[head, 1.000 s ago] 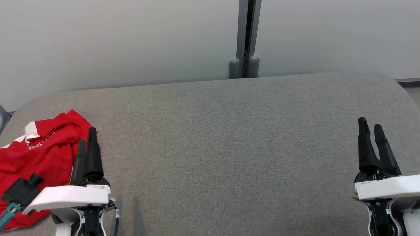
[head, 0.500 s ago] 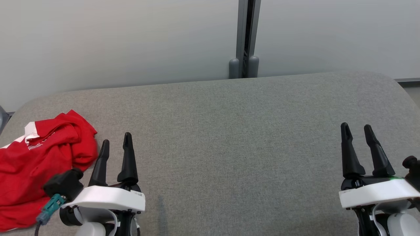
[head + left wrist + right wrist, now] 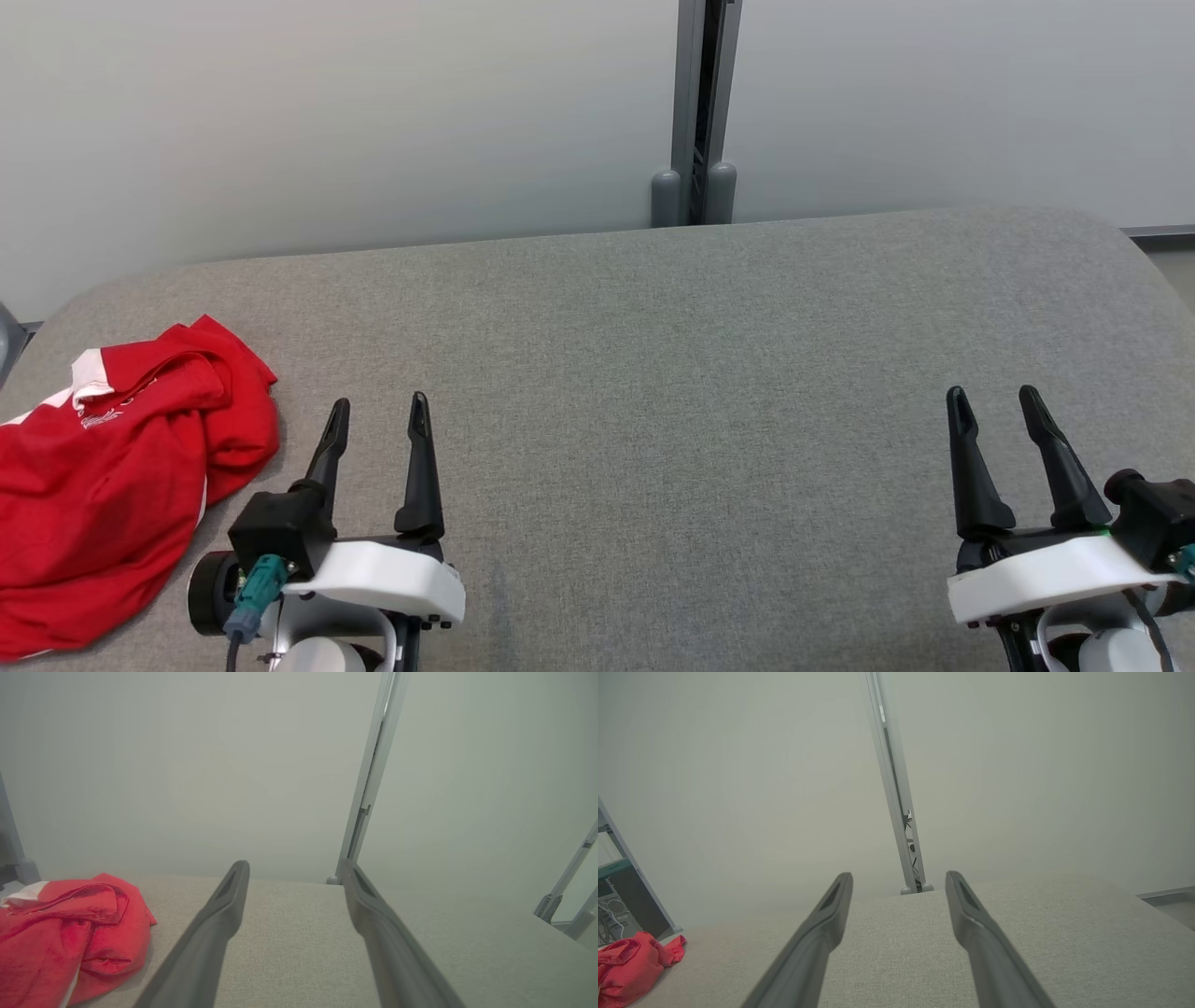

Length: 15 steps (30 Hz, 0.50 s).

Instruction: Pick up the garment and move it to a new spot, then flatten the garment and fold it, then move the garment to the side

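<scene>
Lower left of frame: red garment [image 3: 103,485], a crumpled heap on the grey table [image 3: 653,373]. My left gripper [image 3: 379,401] is just right of it, jaws wide, empty. Lower right: right gripper [image 3: 991,392], wide, empty. No fold visible; likely every step remains.

**Red garment heaped at the lower left**

The garment [image 3: 112,485] is a red top with white trim at one edge and a small white print beside it. It lies unfolded in a loose, crumpled heap, with rolled folds along its upper right side. It sits at the lower left of the head view on the grey padded surface [image 3: 653,373] and runs off the frame's left edge.
</scene>
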Available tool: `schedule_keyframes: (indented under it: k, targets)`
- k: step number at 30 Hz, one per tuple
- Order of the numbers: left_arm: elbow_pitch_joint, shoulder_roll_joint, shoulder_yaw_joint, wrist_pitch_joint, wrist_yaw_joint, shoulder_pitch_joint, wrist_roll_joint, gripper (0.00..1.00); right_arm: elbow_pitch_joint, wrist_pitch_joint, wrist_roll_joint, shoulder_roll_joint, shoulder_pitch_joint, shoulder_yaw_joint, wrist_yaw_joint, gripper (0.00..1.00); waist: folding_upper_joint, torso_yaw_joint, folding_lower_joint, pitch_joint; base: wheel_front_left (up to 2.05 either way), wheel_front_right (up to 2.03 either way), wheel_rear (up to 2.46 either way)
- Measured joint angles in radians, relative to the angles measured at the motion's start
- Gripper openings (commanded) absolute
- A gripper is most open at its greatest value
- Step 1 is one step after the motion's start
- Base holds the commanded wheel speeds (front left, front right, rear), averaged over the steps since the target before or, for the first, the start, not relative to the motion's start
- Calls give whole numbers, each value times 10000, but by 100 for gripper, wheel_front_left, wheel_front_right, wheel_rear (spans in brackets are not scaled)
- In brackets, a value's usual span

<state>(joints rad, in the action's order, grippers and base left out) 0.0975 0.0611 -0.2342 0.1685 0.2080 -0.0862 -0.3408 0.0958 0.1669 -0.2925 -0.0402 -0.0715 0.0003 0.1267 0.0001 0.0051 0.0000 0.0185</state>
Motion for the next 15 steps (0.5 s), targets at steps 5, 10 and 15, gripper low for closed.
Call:
schedule_keyframes:
  k: [5,10,15]
  targets:
    - [184,128,-405,117,339,-5,493,100,73,102,502,-8,8,8,0,100,0,7,0,8,0,0,0]
    - [360,192,-671,245,593,-57,786,100,171,130,907,-13,13,-54,2,100,0,20,0,26,0,0,0]
    - [403,230,-849,347,765,-113,1078,100,209,161,1227,-23,19,-146,12,100,0,31,0,38,0,0,0]
